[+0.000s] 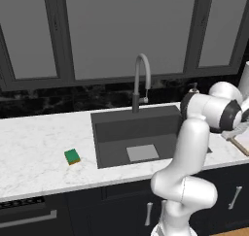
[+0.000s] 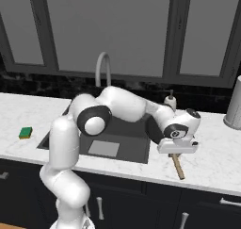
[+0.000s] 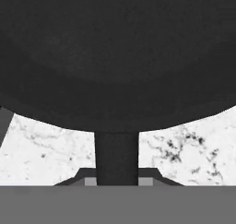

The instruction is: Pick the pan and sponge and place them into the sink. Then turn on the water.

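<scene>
White marble table (image 1: 34,147) carries everything, with the dark grey sink (image 1: 109,133) sunk in its middle under an arched faucet (image 1: 141,79); no water runs and the basin is bare apart from a lighter patch on its floor. Pan (image 3: 115,57) sits on the table just right of the sink; in the hand view its black bowl looms large above the neck of the handle, and the right base view shows the wooden handle (image 2: 178,166) sticking out toward the table's front edge from under the hand. End effector (image 2: 175,150) is down on that handle, jaws pressed together on it near where it meets the bowl. Judging by looks, the pan is rigid and fairly heavy, bowl-heavy, so a grip close to the bowl should limit droop; smooth wood could twist in the pinch. Sponge (image 1: 72,156), green over orange, lies well left of the sink, untouched; likely light, soft, easy to squeeze across its short sides.
</scene>
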### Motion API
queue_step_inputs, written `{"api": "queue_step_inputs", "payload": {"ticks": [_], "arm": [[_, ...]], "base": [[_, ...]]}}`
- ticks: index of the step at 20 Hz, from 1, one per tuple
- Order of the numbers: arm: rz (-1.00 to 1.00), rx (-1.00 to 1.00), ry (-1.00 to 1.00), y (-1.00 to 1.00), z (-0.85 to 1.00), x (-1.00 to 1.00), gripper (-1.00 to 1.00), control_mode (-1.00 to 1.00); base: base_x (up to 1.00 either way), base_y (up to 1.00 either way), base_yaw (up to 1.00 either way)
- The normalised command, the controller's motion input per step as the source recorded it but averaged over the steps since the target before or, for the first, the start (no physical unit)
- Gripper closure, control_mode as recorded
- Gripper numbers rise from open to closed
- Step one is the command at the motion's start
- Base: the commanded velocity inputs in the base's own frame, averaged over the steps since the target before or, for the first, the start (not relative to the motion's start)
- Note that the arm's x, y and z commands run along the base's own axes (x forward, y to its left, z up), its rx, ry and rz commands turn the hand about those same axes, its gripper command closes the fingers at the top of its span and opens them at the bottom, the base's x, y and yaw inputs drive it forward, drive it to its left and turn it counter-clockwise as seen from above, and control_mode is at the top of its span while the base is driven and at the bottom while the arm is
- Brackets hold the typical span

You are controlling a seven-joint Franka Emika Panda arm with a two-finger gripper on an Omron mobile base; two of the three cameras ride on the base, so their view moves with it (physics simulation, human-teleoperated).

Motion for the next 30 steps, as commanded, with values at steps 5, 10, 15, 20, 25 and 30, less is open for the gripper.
{"api": "queue_step_inputs", "payload": {"ticks": [5,10,15,20,25,30], "arm": [[0.32,-0.2,-0.09,1.0,0.15,-0.1,1.0,-1.0],[0.32,-0.21,-0.01,1.0,0.39,0.05,1.0,-1.0],[0.33,-0.02,-0.13,0.81,0.29,0.1,1.0,-1.0],[0.37,0.0,-0.07,0.72,0.11,0.13,1.0,-1.0],[0.36,0.01,0.0,0.55,0.0,0.32,1.0,-1.0],[0.3,0.02,0.07,0.49,0.0,0.62,1.0,-1.0]], "base": [[0.0,0.0,0.0],[0.0,0.0,0.0],[0.0,0.0,0.0],[0.0,0.0,0.0],[0.0,0.0,0.0],[0.0,0.0,0.0]]}}
